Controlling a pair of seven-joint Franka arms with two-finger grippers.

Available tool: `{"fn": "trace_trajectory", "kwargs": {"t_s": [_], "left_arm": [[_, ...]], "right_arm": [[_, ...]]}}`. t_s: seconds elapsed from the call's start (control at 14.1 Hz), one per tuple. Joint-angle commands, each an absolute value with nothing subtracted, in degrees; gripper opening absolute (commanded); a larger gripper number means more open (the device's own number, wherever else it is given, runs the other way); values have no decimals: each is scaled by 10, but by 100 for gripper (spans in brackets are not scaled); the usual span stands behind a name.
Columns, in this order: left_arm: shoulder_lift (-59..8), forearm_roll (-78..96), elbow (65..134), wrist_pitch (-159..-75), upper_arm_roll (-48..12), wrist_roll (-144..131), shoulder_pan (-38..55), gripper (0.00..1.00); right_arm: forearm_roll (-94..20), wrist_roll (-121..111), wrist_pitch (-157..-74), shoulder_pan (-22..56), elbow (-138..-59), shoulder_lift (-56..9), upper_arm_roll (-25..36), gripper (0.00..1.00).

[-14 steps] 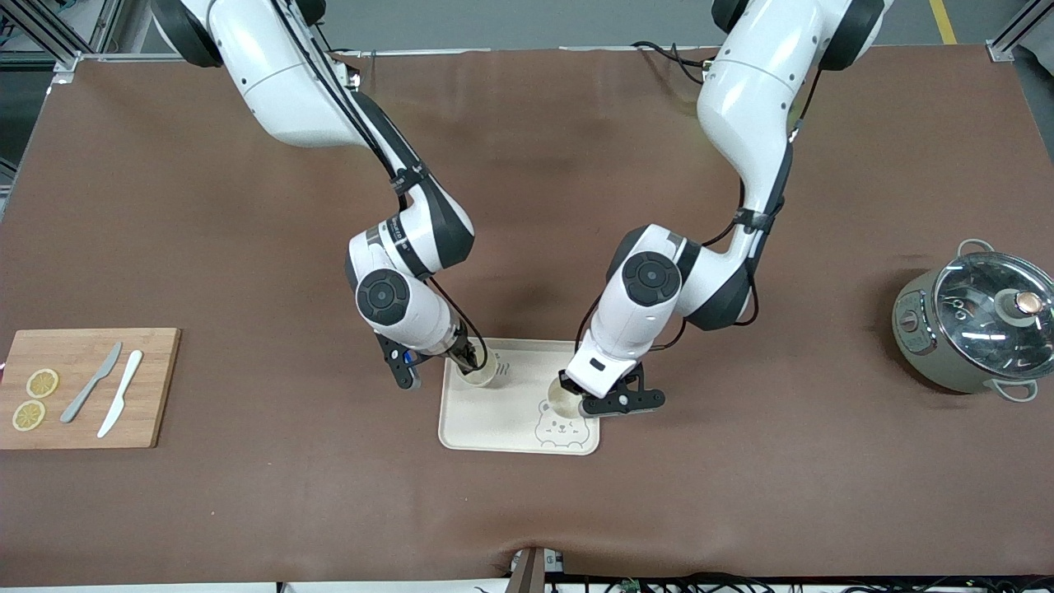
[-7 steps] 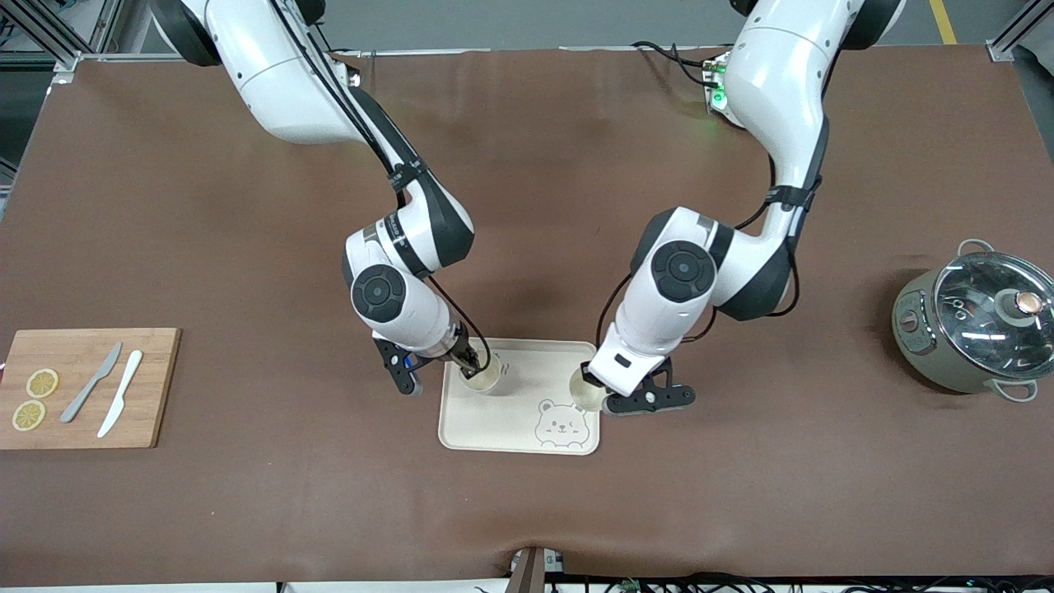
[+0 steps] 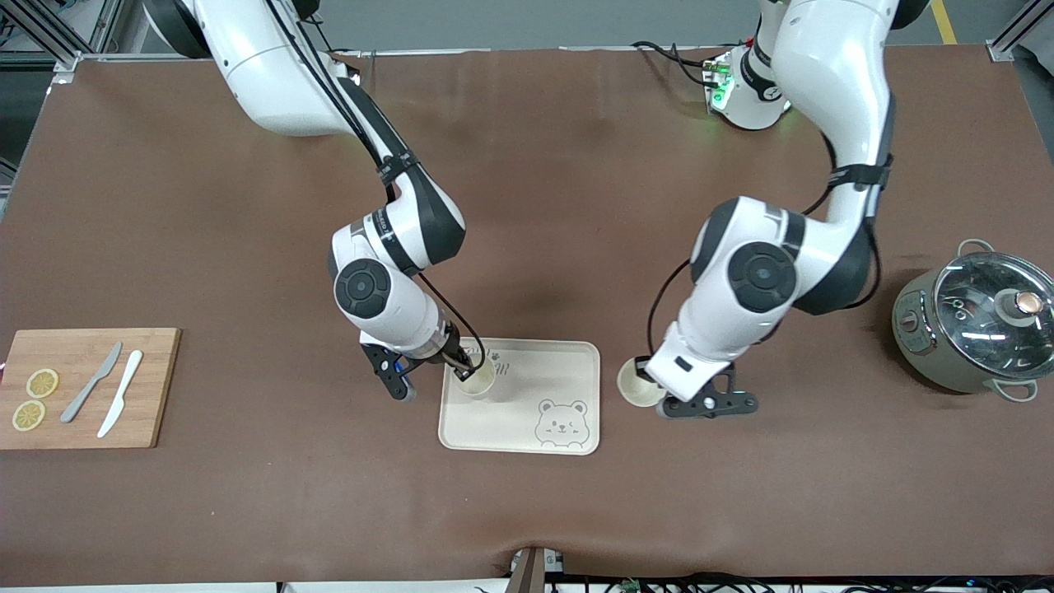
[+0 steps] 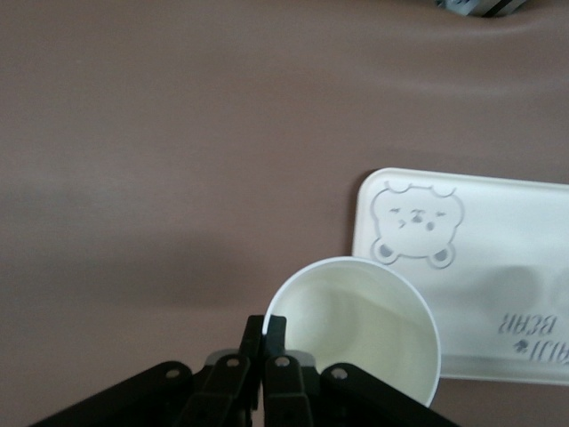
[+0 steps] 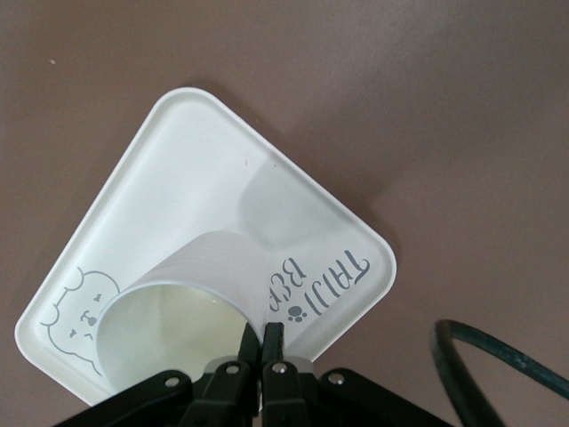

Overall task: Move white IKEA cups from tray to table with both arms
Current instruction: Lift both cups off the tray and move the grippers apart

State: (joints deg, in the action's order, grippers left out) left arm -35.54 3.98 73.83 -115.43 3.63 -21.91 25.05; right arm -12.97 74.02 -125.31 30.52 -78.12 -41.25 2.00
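Observation:
Two white cups show. My right gripper (image 3: 463, 372) is shut on the rim of one cup (image 3: 478, 382), holding it over the tray's corner toward the right arm's end, by the printed lettering. In the right wrist view the fingers (image 5: 274, 342) pinch that cup's (image 5: 164, 334) wall. My left gripper (image 3: 650, 384) is shut on the rim of the other cup (image 3: 634, 387), holding it over the brown table just off the tray's edge toward the left arm's end. In the left wrist view the fingers (image 4: 253, 334) pinch that cup's (image 4: 356, 325) rim, with the tray (image 4: 498, 258) beside it.
The cream bear-printed tray (image 3: 568, 371) lies mid-table. A wooden board (image 3: 82, 387) with two lemon slices and two knives lies at the right arm's end. A pot with a glass lid (image 3: 980, 321) stands at the left arm's end.
My left gripper has carried its cup off the tray toward the left arm's end of the table. My right gripper and its cup have shifted slightly over the tray.

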Motion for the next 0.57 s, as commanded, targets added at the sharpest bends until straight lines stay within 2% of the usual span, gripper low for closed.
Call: {"fn": "trace_trajectory", "kwargs": {"t_s": [0.0, 0.21, 0.5], "left_arm": [[-292, 44, 815, -1145, 33, -164, 217, 0], [-275, 44, 848, -1159, 33, -114, 179, 0], [-269, 47, 891, -1235, 31, -89, 138, 0]], "right_arm": [[-125, 687, -1252, 287, -838, -363, 16, 0], [-125, 617, -1252, 265, -896, -319, 16, 0], [-125, 522, -1259, 233, -971, -269, 16, 0]]}}
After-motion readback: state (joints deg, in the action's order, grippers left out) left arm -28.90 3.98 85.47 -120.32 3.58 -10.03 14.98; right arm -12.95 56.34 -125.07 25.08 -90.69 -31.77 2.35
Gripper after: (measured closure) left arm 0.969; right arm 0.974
